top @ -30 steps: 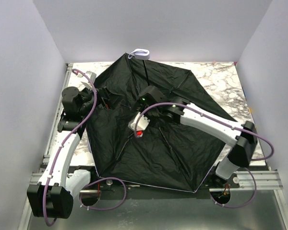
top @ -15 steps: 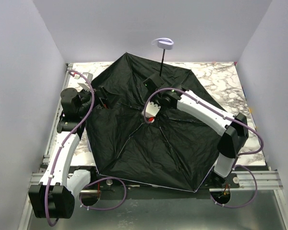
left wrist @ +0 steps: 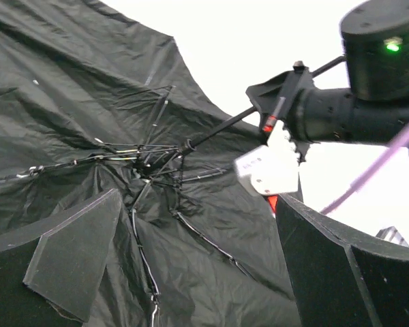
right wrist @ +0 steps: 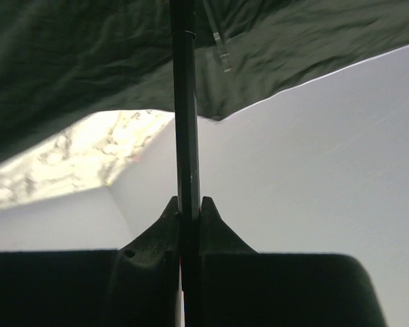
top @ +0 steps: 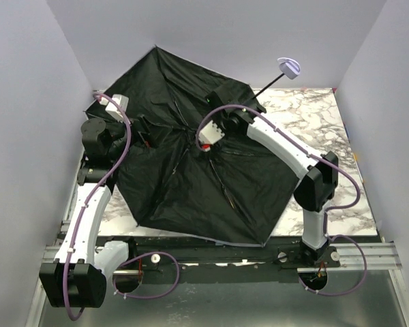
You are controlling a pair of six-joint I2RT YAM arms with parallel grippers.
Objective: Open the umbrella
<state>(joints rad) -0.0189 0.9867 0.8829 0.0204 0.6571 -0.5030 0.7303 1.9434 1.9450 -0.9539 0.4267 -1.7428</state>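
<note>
Working over marble table (top: 327, 122), white walls (top: 225, 34) around. Pinching umbrella (top: 191, 170) shaft (right wrist: 185, 102) tight in right gripper (right wrist: 189, 211). Seeing canopy (left wrist: 54, 102) spread black-side-up, centre-left. Holding left gripper (left wrist: 198, 204) wide, empty. Judging opening nearly done; next needing lock check, then gentle release.

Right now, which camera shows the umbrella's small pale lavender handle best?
The top external view: the small pale lavender handle shows clearly, tipping the thin black shaft. Both wrist views show only shaft and black canopy, no handle.
</note>
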